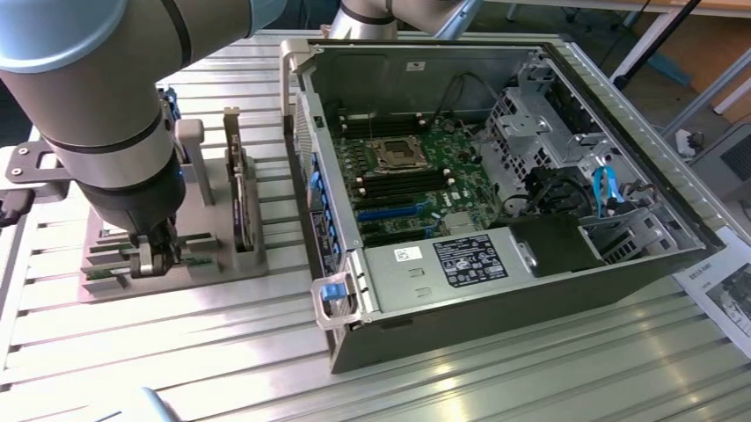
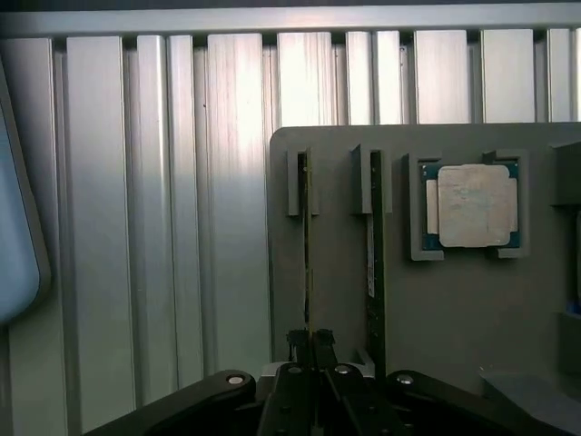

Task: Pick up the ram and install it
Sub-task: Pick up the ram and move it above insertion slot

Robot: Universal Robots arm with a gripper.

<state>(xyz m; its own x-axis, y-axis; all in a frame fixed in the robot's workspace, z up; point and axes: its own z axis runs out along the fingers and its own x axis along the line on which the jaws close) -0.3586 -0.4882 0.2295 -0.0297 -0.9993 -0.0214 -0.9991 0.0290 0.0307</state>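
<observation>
The ram (image 2: 307, 236) is a thin green stick standing on edge in a slot of the grey holder (image 2: 454, 309). My gripper (image 2: 310, 343) is down over it, and its two dark fingers are shut on the stick's middle. In the exterior view the gripper (image 1: 154, 257) is low on the holder (image 1: 241, 268), at the exterior view's left of the open computer case (image 1: 634, 264). A bit of the green ram (image 1: 197, 261) shows beside the fingers. The black memory slots (image 1: 399, 185) lie on the motherboard inside the case.
A second stick (image 2: 374, 263) stands in the neighbouring slot, close to my fingers. A square silver processor (image 2: 472, 204) sits in a pocket of the holder. A dark expansion card (image 1: 241, 198) stands upright on the holder. The ribbed metal table (image 1: 493, 387) surrounds everything.
</observation>
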